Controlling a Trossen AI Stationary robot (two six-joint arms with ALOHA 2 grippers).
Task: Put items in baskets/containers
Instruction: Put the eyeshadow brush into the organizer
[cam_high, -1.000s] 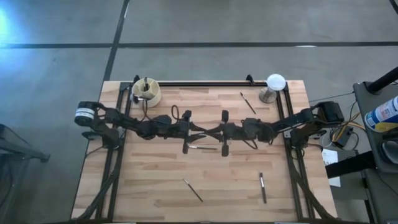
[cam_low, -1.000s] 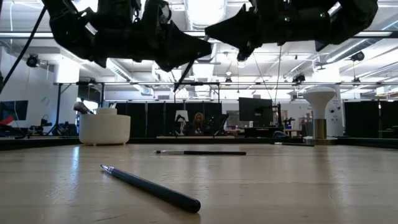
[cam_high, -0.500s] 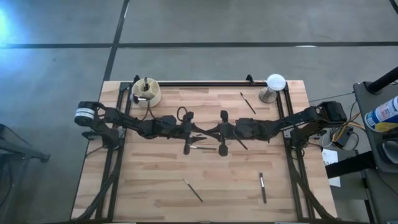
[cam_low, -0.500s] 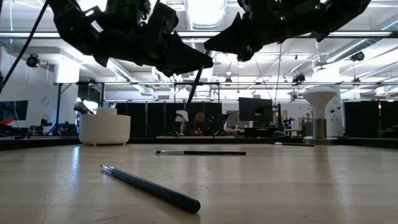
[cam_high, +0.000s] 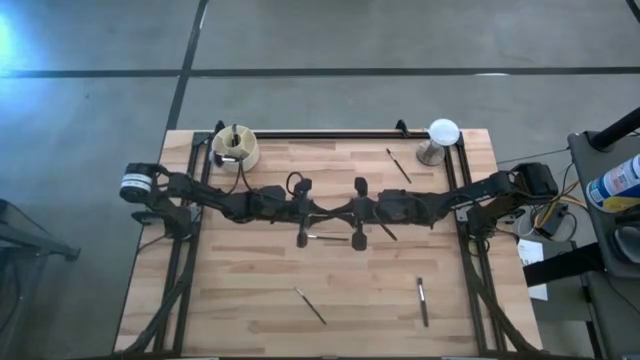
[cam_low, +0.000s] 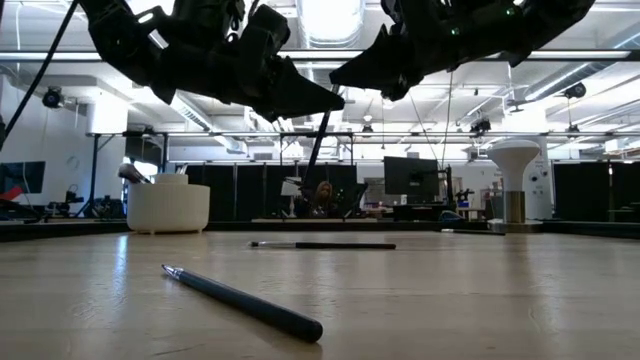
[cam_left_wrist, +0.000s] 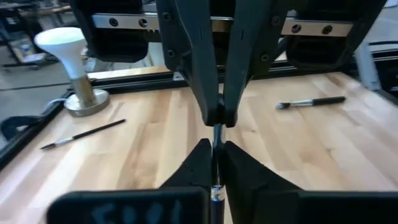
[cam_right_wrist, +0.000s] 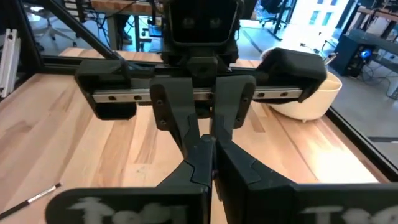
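Both grippers — left gripper, right gripper — meet mid-worktop; cup at far-left corner.

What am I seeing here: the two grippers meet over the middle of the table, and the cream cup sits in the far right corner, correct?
Not quite. The high view shows the cup in the far left corner of the table; the far right corner holds a white dome. The rest holds: the left gripper and right gripper meet over the middle, both shut on a brush.
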